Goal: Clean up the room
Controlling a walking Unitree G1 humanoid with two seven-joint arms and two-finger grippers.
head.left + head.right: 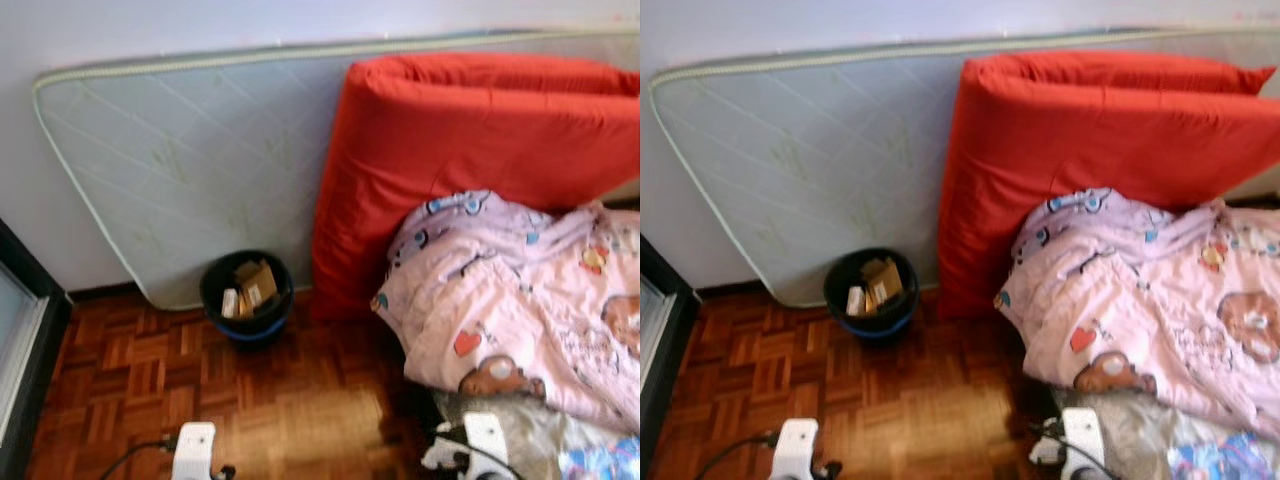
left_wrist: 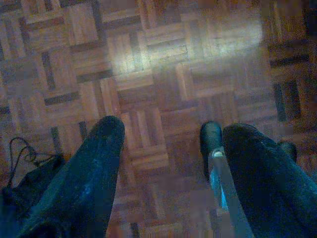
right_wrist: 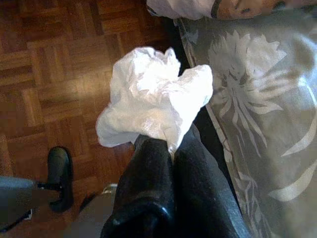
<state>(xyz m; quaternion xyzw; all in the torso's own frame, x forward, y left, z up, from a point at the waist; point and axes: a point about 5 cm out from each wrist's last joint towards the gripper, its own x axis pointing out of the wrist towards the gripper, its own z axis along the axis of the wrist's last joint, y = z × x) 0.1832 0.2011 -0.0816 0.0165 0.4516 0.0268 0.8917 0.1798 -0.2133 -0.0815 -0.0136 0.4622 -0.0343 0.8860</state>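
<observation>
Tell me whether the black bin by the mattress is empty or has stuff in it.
Not empty. The black bin stands upright on the parquet, with cardboard scraps showing inside through its open top.

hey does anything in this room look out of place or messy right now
Yes. A bare mattress and a folded red pad stand on edge against the wall, and a pink quilt lies rumpled in a heap on the bed. The right gripper holds a crumpled white wad, not yet in the black bin.

right tool (image 3: 163, 141) clamped tight; left tool (image 2: 168, 144) spread open.
</observation>
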